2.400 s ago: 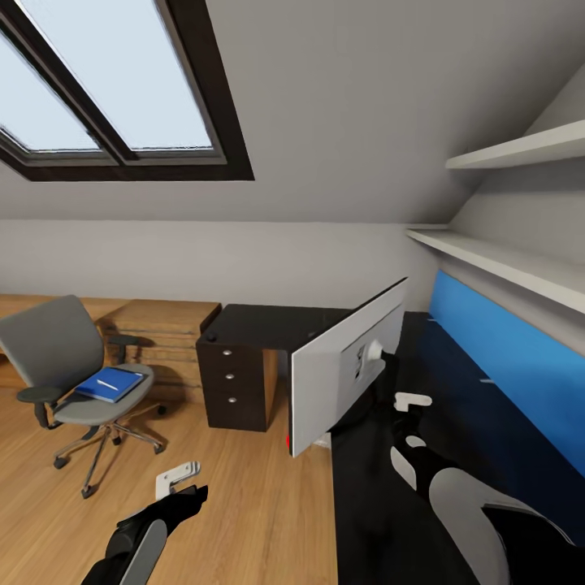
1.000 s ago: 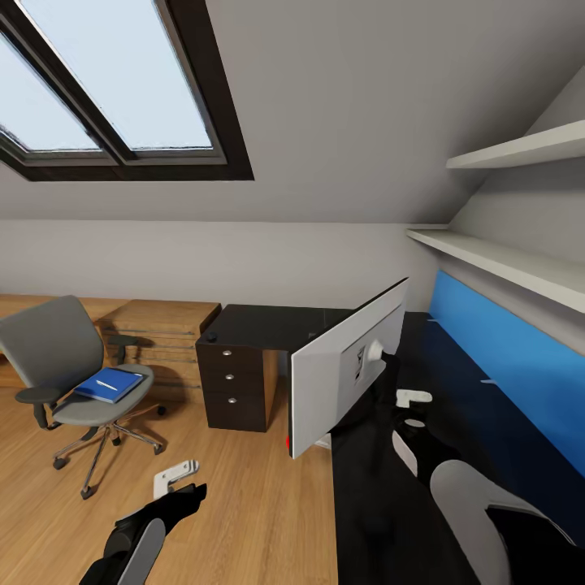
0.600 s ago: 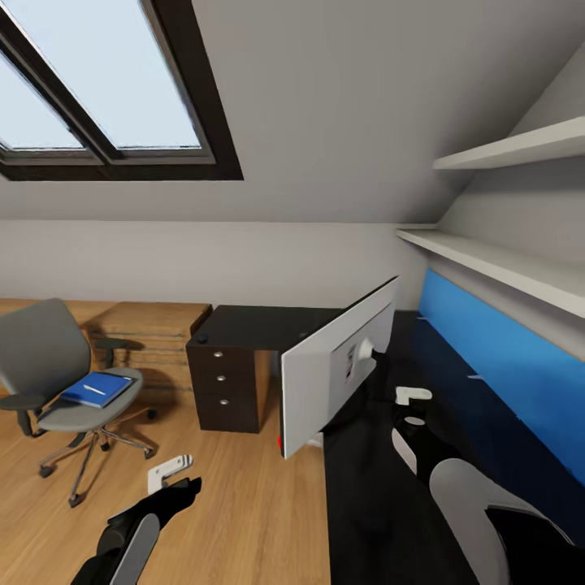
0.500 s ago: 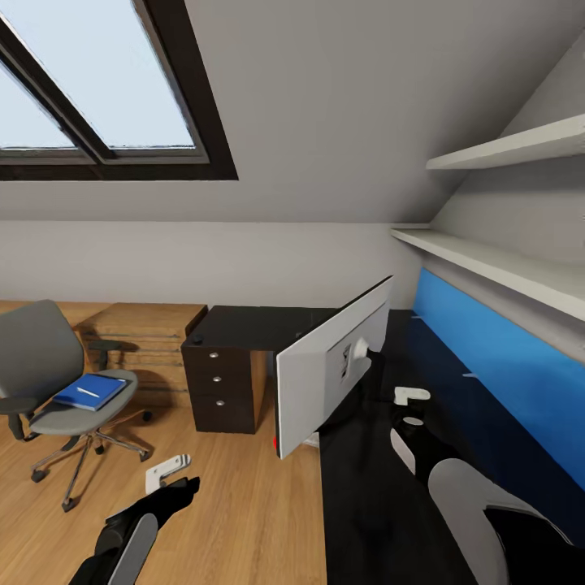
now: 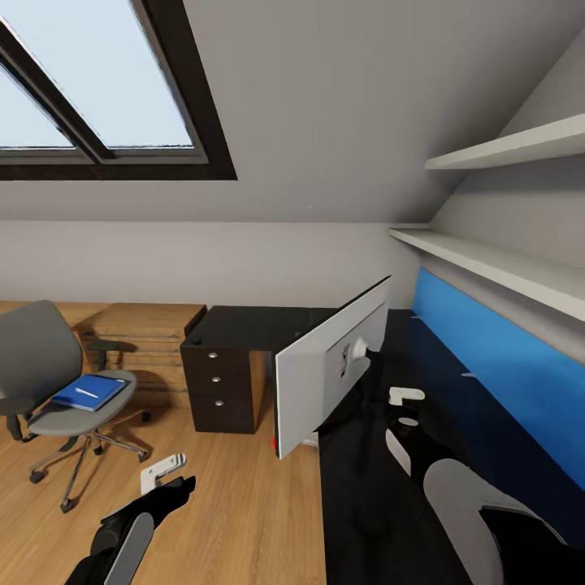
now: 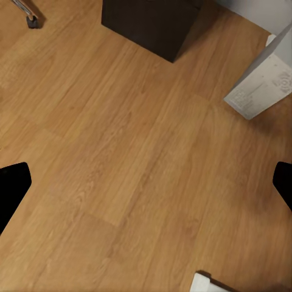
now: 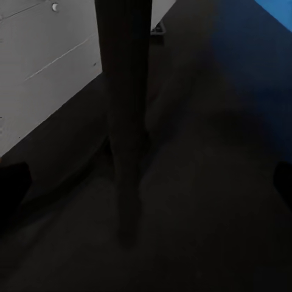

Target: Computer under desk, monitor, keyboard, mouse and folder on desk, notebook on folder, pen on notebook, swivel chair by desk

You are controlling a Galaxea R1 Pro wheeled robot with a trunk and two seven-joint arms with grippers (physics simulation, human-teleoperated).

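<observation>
Monitor (image 5: pixel 329 366) stands on the black desk (image 5: pixel 366 504); both grippers, left (image 5: pixel 161 473) over floor, right (image 5: pixel 404 396) behind the monitor, gape empty

My monitor (image 5: pixel 329 366) stands on the glossy black surface (image 5: pixel 366 504), silver-white back toward me. Far left, the grey swivel chair (image 5: pixel 49 382) sits on the floor, well apart from it, carrying the blue folder (image 5: pixel 88 392). The light grey computer (image 6: pixel 258 79) stands on the floor.
</observation>
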